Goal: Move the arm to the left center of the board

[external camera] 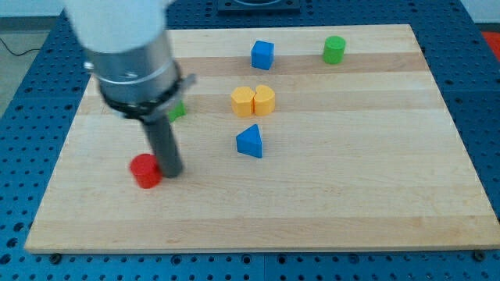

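Note:
My arm comes down from the view's top left and ends in a dark rod. My tip (172, 173) rests on the wooden board (351, 195) at its left side, just right of a red cylinder (145, 170) and touching or nearly touching it. A green block (178, 110) is partly hidden behind the arm, above the tip. Two yellow blocks (253, 101) stand side by side near the board's middle. A blue triangular block (250, 141) lies below them.
A blue cube (262, 55) and a green cylinder (334, 49) stand near the board's top edge. The board lies on a blue perforated table (480, 86).

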Controlling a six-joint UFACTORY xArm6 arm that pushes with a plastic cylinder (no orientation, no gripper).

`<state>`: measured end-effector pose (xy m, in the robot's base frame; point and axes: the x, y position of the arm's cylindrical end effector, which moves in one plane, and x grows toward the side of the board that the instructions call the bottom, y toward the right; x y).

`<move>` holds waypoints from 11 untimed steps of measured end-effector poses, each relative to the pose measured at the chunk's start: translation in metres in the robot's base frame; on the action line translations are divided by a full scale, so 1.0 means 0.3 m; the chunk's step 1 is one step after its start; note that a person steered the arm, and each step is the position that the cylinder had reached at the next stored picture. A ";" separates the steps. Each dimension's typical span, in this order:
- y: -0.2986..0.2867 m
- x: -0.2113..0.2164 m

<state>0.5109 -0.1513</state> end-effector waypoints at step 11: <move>-0.356 -0.032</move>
